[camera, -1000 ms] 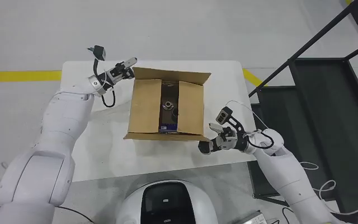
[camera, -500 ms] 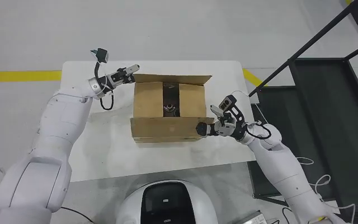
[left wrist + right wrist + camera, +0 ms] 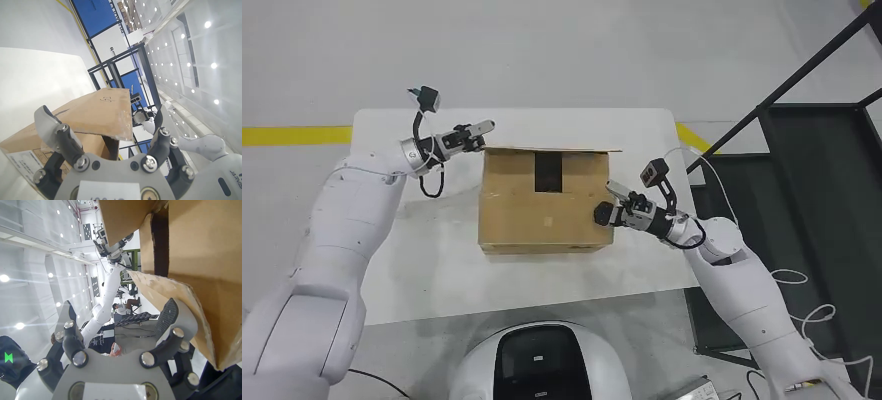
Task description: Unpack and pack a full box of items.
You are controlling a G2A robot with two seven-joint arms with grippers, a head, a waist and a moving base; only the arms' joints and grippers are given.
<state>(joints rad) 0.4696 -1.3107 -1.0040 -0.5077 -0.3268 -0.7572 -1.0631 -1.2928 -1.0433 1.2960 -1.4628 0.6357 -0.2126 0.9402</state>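
Note:
The cardboard box stands in the middle of the white table. Its side flaps lie folded over the top, leaving a dark gap at the far side. My left gripper hovers open at the box's far left corner. In the left wrist view the left gripper stands spread just short of a raised flap. My right gripper is open against the box's right side. In the right wrist view one pad of the right gripper touches a worn flap edge.
A black steel frame stands just off the table's right edge, close behind my right arm. A yellow floor line runs past the far left. Bare table lies left of and in front of the box.
The near flap has swung up and over the box top, hiding most of the contents. My right gripper moved from the front right corner to the right side. The left gripper shifted slightly.

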